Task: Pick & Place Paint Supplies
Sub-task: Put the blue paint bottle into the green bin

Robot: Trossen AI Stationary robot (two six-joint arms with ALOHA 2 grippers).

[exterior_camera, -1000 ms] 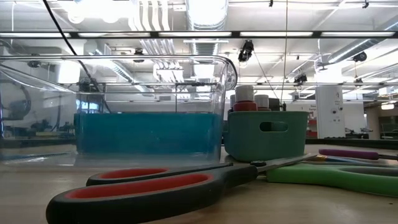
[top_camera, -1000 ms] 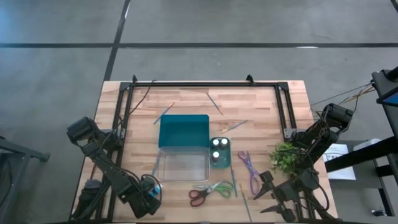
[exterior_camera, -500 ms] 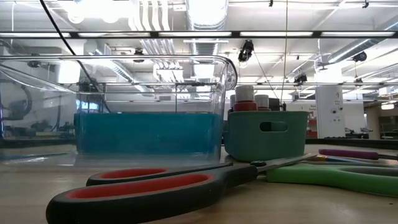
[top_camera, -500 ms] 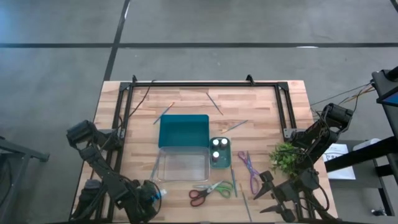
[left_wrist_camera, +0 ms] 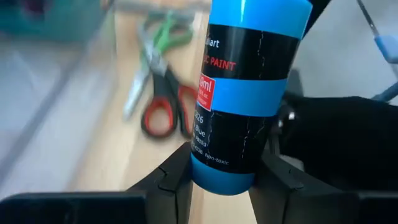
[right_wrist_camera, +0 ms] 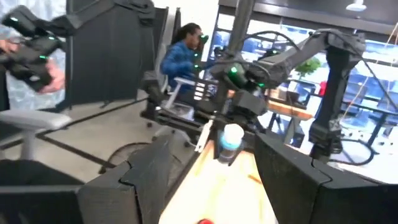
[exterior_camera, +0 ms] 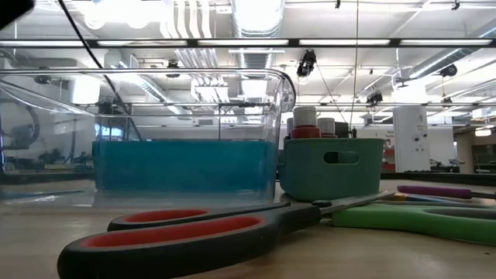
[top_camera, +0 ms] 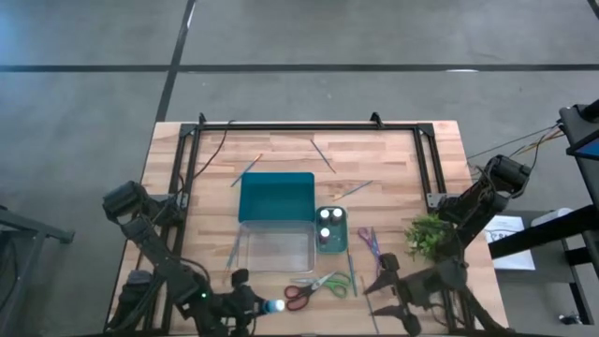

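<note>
A blue paint bottle is held clamped between the two dark fingers of the left gripper, raised above the near edge of the wooden table at its left-centre; its white cap is seen pointing toward the red-and-green scissors just beside it. The bottle is also caught from the right wrist camera, gripped by the opposite arm. The right gripper is held spread wide and empty over the near right of the table, close to the green plant sprig.

Three more white-capped bottles are stood in the small teal holder, which is set touching the right side of the clear container; a teal lid or tray is laid behind that. Purple-handled scissors are laid right of the holder, and thin brushes are scattered toward the far side and beside the scissors.

From table height, the red scissor handles are seen across the foreground, with the clear container and teal holder behind, under a ceiling of white ducts and strip lights. Grey floor crossed by dark lines is shown around the table. Beyond it, a seated person in blue is glimpsed among desks and dark screens.
</note>
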